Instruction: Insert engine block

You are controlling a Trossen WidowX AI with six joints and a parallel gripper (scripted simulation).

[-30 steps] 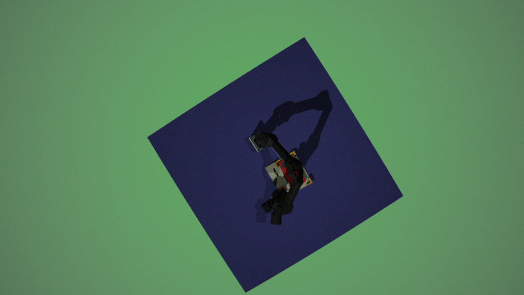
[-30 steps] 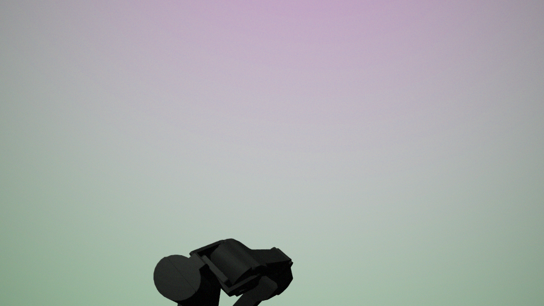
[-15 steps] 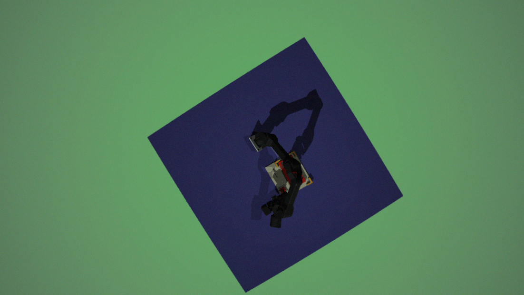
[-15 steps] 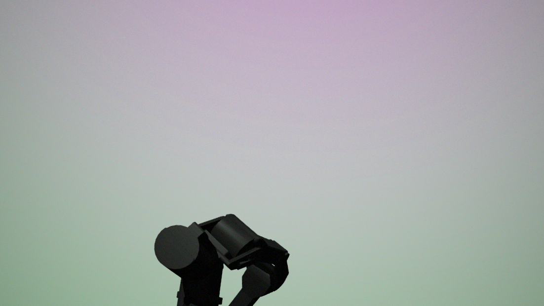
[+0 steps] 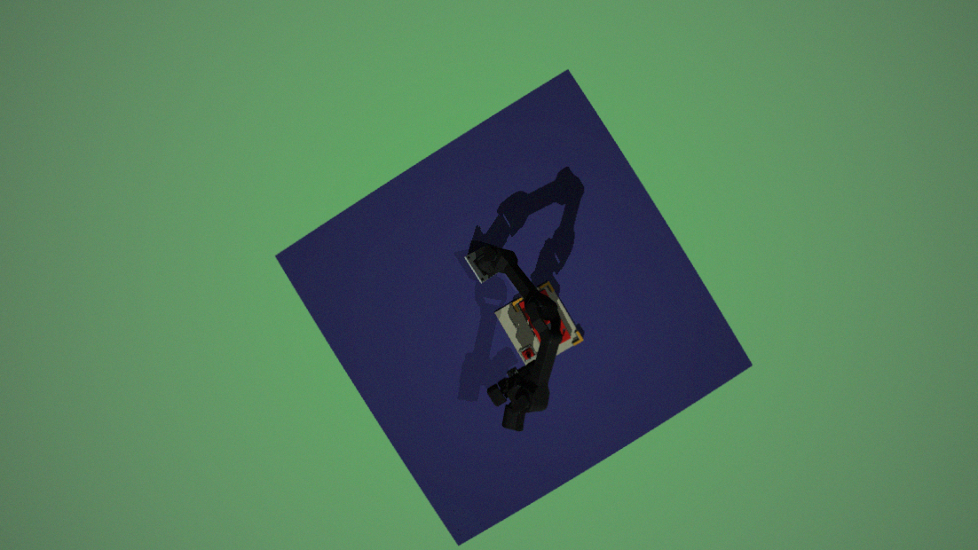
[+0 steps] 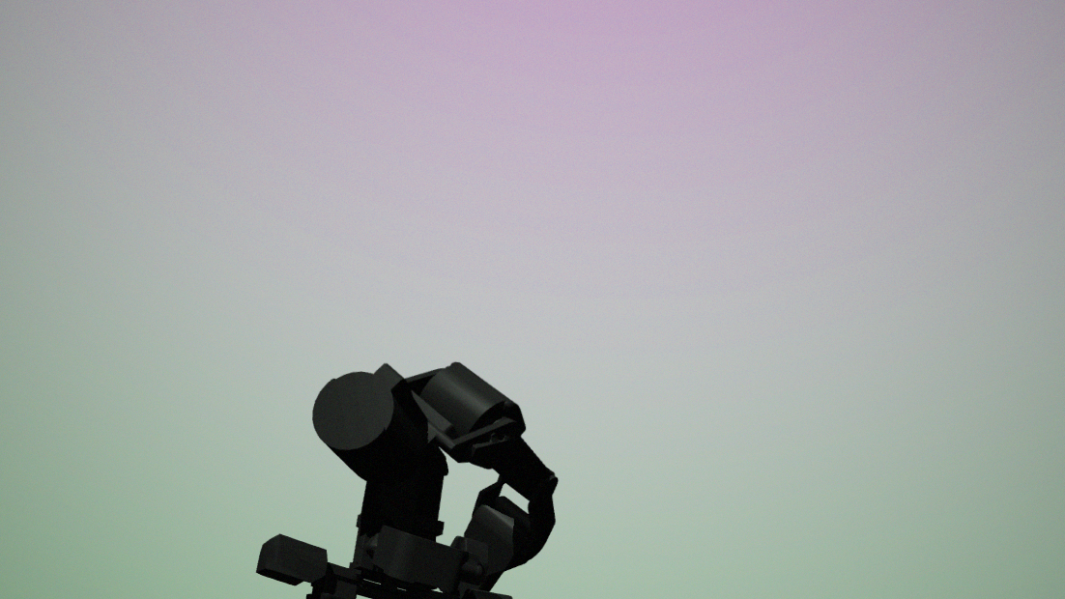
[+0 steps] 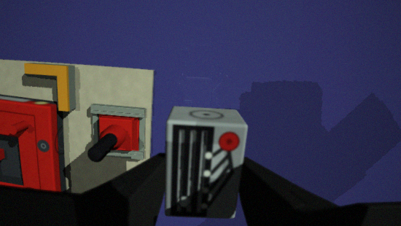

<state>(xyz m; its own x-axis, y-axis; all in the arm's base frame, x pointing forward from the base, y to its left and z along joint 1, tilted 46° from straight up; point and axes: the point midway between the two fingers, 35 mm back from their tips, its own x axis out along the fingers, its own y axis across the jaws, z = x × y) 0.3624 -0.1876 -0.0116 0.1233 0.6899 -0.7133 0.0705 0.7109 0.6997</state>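
Observation:
The engine block (image 7: 205,164), a light grey box with black slots and a red disc on its face, is between my fingers in the wrist view. My gripper (image 7: 203,163) is shut on it, one black finger on each side. The block appears raised above the blue surface, to the right of the board. The red car body (image 7: 47,168) (image 5: 564,334) is at the left edge of the wrist view, cut off by the frame. Part of its dark opening (image 7: 12,169) shows, with a bit of red inside. In the top view the arm hides much of the car body.
A beige board (image 7: 117,85) (image 5: 507,319) lies under the car body. An orange corner bracket (image 7: 63,87) stands beside the body. A red piece (image 7: 130,135) (image 5: 527,353) with a black peg (image 7: 102,147) sits in a grey holder (image 7: 118,110) near the board's right edge.

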